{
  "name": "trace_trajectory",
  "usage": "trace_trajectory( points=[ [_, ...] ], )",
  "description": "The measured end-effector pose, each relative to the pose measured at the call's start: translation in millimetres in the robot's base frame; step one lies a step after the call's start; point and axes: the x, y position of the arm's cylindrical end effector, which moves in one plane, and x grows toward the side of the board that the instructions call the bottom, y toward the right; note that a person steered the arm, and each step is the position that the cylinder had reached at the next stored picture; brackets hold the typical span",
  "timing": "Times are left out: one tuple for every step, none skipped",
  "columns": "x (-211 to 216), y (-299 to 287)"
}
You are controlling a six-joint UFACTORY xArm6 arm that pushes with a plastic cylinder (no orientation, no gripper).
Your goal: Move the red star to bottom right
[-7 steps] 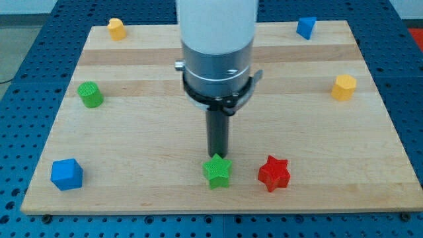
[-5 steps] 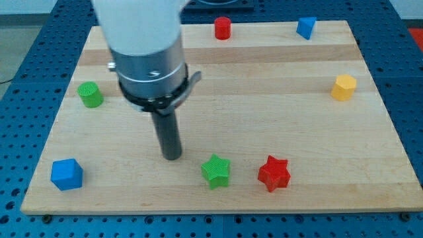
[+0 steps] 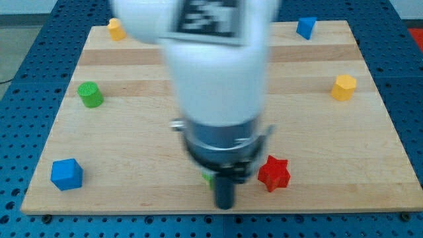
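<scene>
Pushing from here risks sending the red star (image 3: 273, 173) the wrong way: my tip (image 3: 225, 206) sits to the view's left of it and nearer the board's (image 3: 370, 192) bottom edge, apart from it, holding nothing. A stroke toward the top would drive the star off course. The star is a small 5-pointed red block near the board's bottom edge, right of centre. The arm hides most of a green block (image 3: 207, 177) left of the star.

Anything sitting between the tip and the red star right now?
No. In the camera view only bare board separates my tip from the red star, up to its right; the green block peeks out on the rod's left.
</scene>
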Motion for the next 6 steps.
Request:
trace_trajectory(
  points=[
    [-12.7, 32.6],
    [-27.6, 32.6],
    [-38.7, 30.3],
    [-56.6, 31.0],
    [-64.8, 54.1],
    [-64.8, 105.6]
  ],
)
